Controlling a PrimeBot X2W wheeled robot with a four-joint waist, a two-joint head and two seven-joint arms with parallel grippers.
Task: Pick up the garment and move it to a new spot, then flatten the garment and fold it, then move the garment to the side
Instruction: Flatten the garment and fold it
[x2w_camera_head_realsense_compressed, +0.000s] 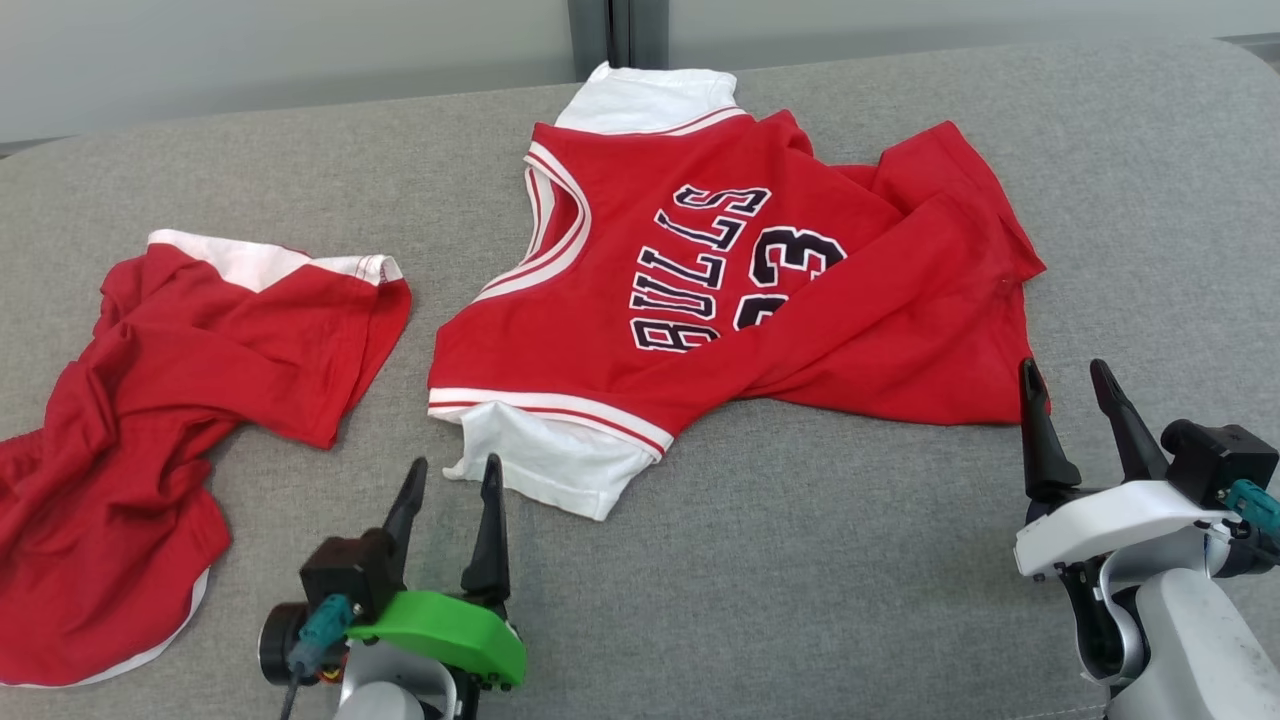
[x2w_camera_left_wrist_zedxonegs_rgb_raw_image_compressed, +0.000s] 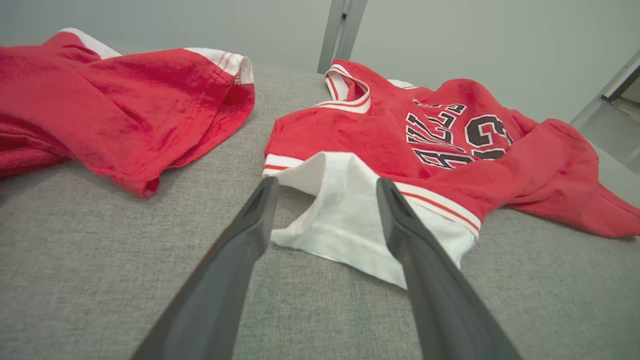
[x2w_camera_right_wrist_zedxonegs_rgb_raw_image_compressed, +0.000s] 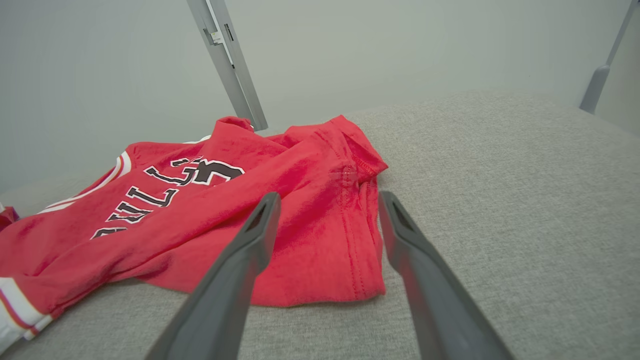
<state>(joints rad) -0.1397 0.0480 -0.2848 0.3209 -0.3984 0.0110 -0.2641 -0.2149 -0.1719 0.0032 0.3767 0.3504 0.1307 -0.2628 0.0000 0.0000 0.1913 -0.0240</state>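
Observation:
The garment (x2w_camera_head_realsense_compressed: 620, 260) is a red jersey with "BULLS 23" in black letters and white sleeves. It lies crumpled in the middle of the grey padded surface (x2w_camera_head_realsense_compressed: 800, 560), its right part folded over itself. My left gripper (x2w_camera_head_realsense_compressed: 455, 465) stands open just in front of the jersey's near white sleeve (x2w_camera_head_realsense_compressed: 560, 460). In the left wrist view that sleeve (x2w_camera_left_wrist_zedxonegs_rgb_raw_image_compressed: 345, 210) lies between and just beyond the fingers of the left gripper (x2w_camera_left_wrist_zedxonegs_rgb_raw_image_compressed: 327, 185). My right gripper (x2w_camera_head_realsense_compressed: 1063, 370) is open at the jersey's near right corner. The right wrist view shows the right gripper (x2w_camera_right_wrist_zedxonegs_rgb_raw_image_compressed: 330, 197) over the garment's (x2w_camera_right_wrist_zedxonegs_rgb_raw_image_compressed: 210, 225) red hem, holding nothing.
A second red piece of clothing with white trim (x2w_camera_head_realsense_compressed: 180, 400) lies bunched at the left, apart from the jersey, also visible in the left wrist view (x2w_camera_left_wrist_zedxonegs_rgb_raw_image_compressed: 115, 100). Bare grey surface stretches in front and to the right. A pale wall with a metal post (x2w_camera_head_realsense_compressed: 605, 30) stands behind.

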